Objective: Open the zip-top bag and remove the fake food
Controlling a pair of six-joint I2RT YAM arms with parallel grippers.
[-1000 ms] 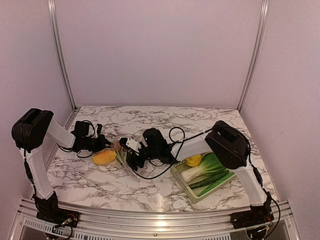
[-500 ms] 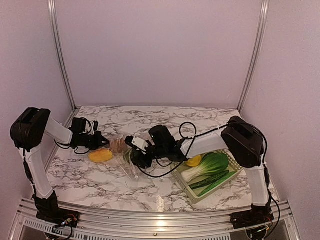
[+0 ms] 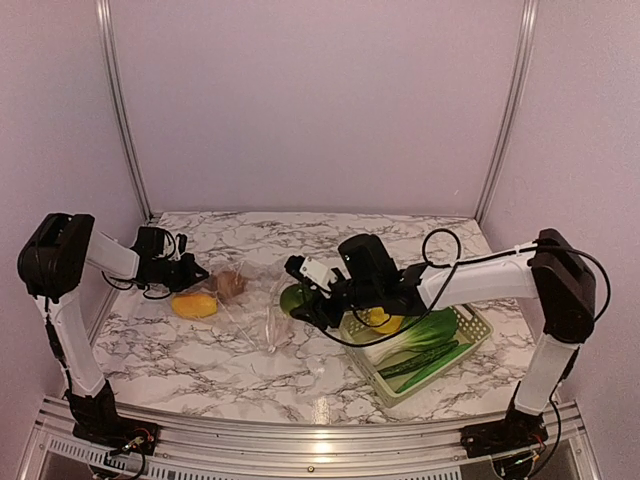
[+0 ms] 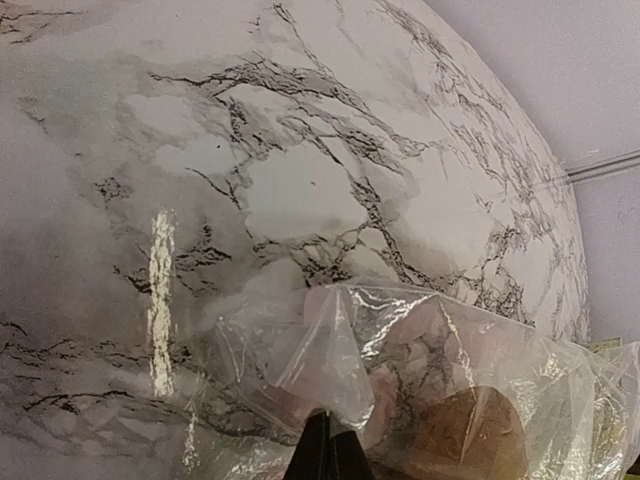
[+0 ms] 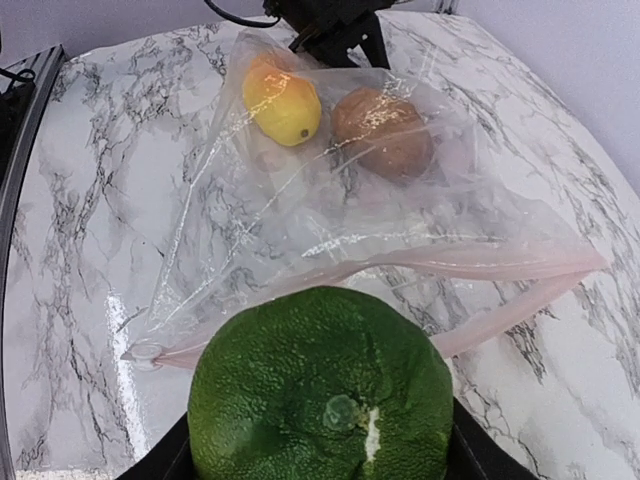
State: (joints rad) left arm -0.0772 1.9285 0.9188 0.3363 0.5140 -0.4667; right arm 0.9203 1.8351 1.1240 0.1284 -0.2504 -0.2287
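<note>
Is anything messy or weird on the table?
Nothing spilled or broken. The bag just lies crumpled and gaping open, a yellow fruit and a potato still inside. A green fruit sits in the right gripper.

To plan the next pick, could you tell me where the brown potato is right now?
In the top view, the brown plastic potato lies left of centre inside the clear crinkly zip-top bag, beside the orange-yellow fruit.

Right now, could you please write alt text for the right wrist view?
A bumpy green fruit fills the foreground, held in the right gripper. Behind it, the open zip-top bag lies on the marble table, holding an orange-yellow fruit and a brown potato.
</note>
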